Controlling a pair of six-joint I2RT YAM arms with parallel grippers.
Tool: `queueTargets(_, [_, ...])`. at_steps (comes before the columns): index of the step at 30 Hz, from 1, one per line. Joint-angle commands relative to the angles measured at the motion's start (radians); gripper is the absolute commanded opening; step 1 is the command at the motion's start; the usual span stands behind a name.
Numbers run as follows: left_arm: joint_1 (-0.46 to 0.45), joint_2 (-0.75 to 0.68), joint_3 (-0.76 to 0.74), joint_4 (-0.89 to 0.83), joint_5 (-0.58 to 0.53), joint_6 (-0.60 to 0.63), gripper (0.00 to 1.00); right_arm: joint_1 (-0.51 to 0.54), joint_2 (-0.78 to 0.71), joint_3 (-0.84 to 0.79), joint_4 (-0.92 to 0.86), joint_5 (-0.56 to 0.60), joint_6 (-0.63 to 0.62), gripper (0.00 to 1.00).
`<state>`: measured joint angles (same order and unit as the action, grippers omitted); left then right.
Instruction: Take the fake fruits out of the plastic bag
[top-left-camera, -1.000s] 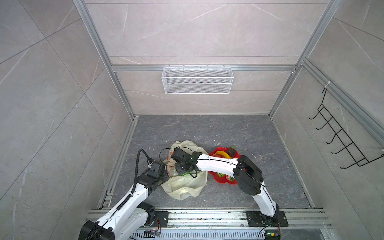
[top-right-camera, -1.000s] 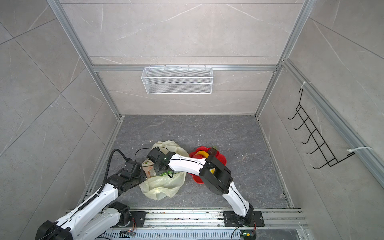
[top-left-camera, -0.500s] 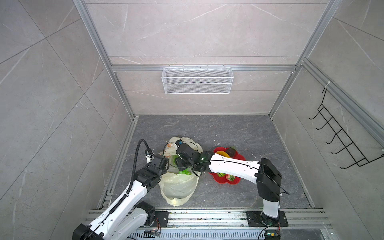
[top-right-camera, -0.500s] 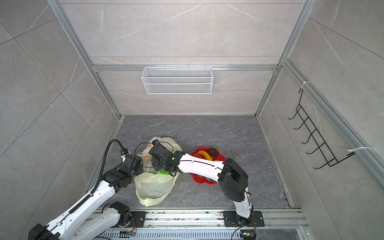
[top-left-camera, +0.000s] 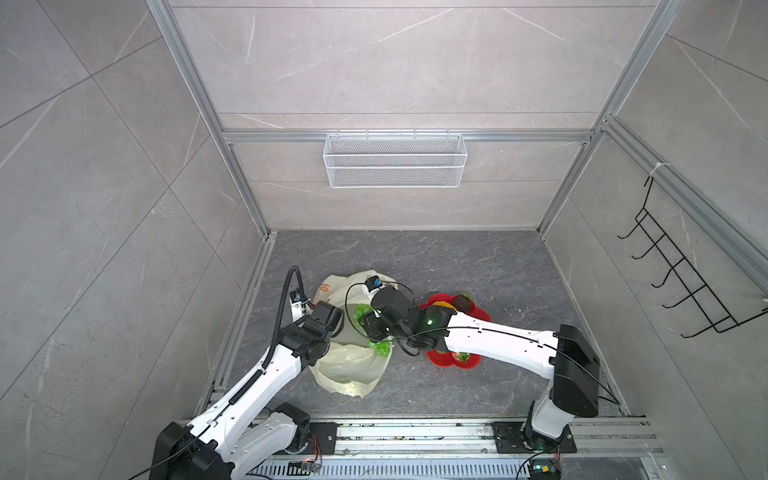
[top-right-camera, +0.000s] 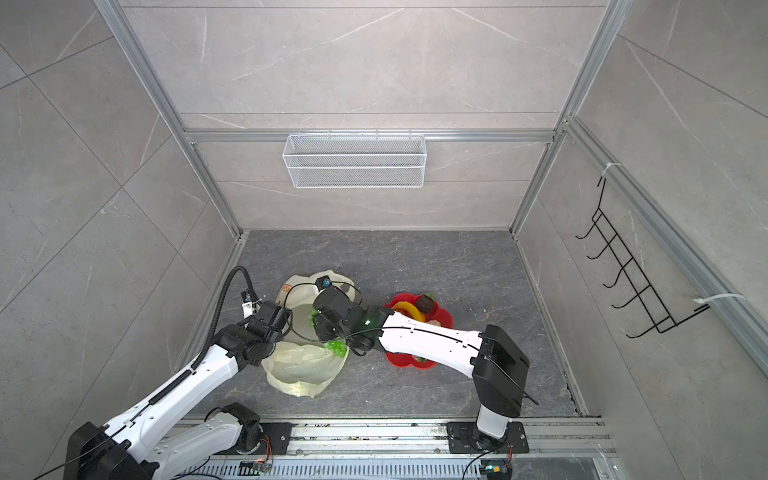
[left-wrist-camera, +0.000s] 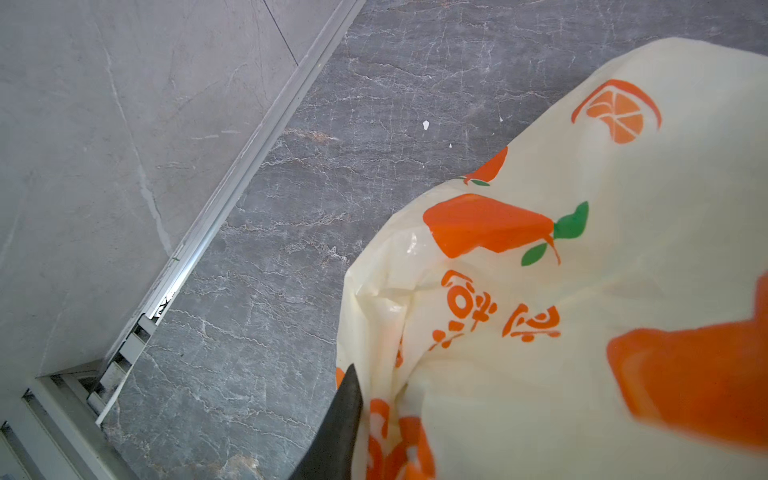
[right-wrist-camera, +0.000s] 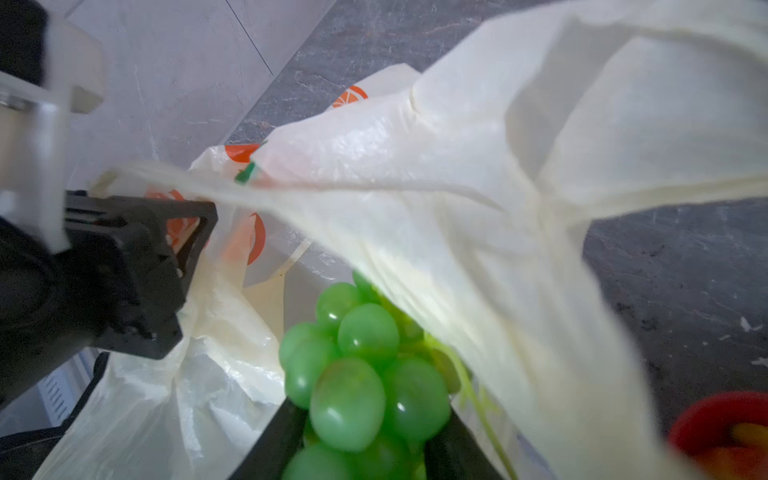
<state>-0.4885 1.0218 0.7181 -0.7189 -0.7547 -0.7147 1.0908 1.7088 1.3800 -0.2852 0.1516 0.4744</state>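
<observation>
**Operator:** What have my fingers got?

**Spotter:** Your right gripper (right-wrist-camera: 361, 449) has the green grape bunch (right-wrist-camera: 353, 374). Its two dark fingers (right-wrist-camera: 274, 444) stand partly apart, one pressed to each side of the cluster. The grapes are smooth, glossy, rounded beads on a thin yellow-green stalk.

**Operator:** And the left?

**Spotter:** Your left gripper (right-wrist-camera: 203, 216) is almost closed, pinching the rim of the plastic bag (top-left-camera: 349, 370). A strip of film runs taut from its tip. Your left wrist view shows only one finger (left-wrist-camera: 338, 424), a dark wedge against the film. The bag hides its partner.

**Operator:** Where is the bunch?

**Spotter:** Near the red flower-shaped plate (top-left-camera: 440, 359) but not on it. You have it at the bag's open mouth, partly under a fold of film.

**Operator:** And the bag?

**Spotter:** Just beside the plate, on your left arm's side, slumped in soft folds on the grey veined tabletop (left-wrist-camera: 249, 249). It is thin, crinkly, translucent cream, printed with orange fruit shapes, green leaves and orange-red characters.

**Operator:** What is on the plate?

**Spotter:** A curved yellow banana (top-right-camera: 409, 309) and a dark maroon round fruit (top-right-camera: 424, 303), both by its far edge. The plate is glossy red with a lobed rim. Your right arm crosses above its middle, so I cannot make out the rest.
</observation>
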Motion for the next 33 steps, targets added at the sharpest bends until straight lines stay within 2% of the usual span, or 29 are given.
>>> queueTargets(1, [-0.001, 0.0, 0.022, 0.005, -0.045, 0.007, 0.21, 0.003, -0.073, -0.035, 0.044, 0.009, -0.006, 0.44])
queueTargets(11, [-0.001, -0.068, -0.037, 0.163, -0.07, 0.111, 0.23, 0.003, -0.189, -0.157, 0.072, 0.001, 0.013, 0.44])
queueTargets(14, [0.003, -0.01, -0.007, 0.169, -0.067, 0.098, 0.23, 0.003, -0.215, -0.184, 0.078, -0.001, 0.021, 0.45])
queueTargets(18, [0.028, 0.162, 0.108, 0.092, -0.074, 0.049, 0.23, 0.003, -0.227, -0.198, 0.076, 0.003, 0.032, 0.44])
queueTargets(20, [0.066, 0.2, 0.124, 0.113, -0.024, 0.058, 0.24, 0.001, -0.237, -0.201, 0.058, 0.027, 0.035, 0.44])
queueTargets(26, [0.257, 0.208, 0.087, 0.227, 0.2, 0.089, 0.25, -0.009, -0.334, -0.299, 0.084, 0.04, 0.022, 0.44])
queueTargets(33, [0.279, 0.234, 0.079, 0.268, 0.238, 0.09, 0.25, -0.029, -0.39, -0.325, -0.035, 0.116, 0.024, 0.44])
